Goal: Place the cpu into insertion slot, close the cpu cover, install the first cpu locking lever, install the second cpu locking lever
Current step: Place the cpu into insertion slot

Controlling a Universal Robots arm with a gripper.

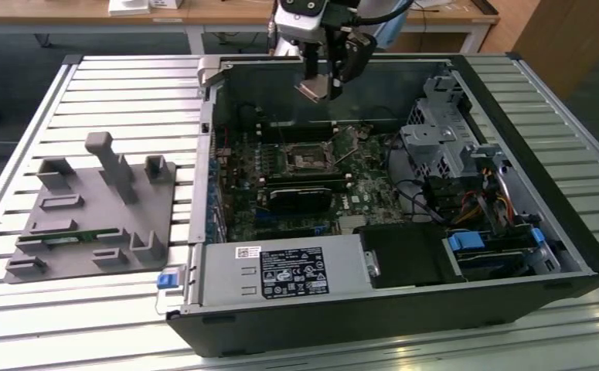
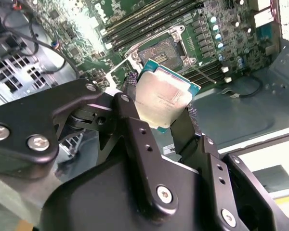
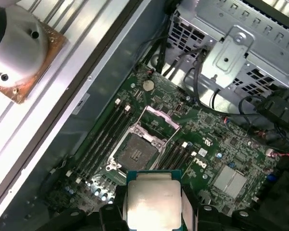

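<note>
**Gripper carrying the cpu above the insertion slot.** The gripper (image 1: 317, 87) hangs above the open computer case (image 1: 546, 232). Its 2 fingers (image 2: 129, 107) pinch the cpu (image 2: 164, 94) by opposite edges, with the silvery metal top facing the wrist cameras. The cpu is held well above the insertion slot (image 3: 135, 152) and is clear of the green board. The slot lies uncovered, with its dark contact field exposed. The cpu cover (image 3: 160, 121) is swung up from 1 edge of the slot. Long memory slots (image 3: 103, 138) flank the slot on 2 sides. A grey fixture tray (image 1: 93, 209) lies outside the case, well to the exterior view's left of the slot.
</note>
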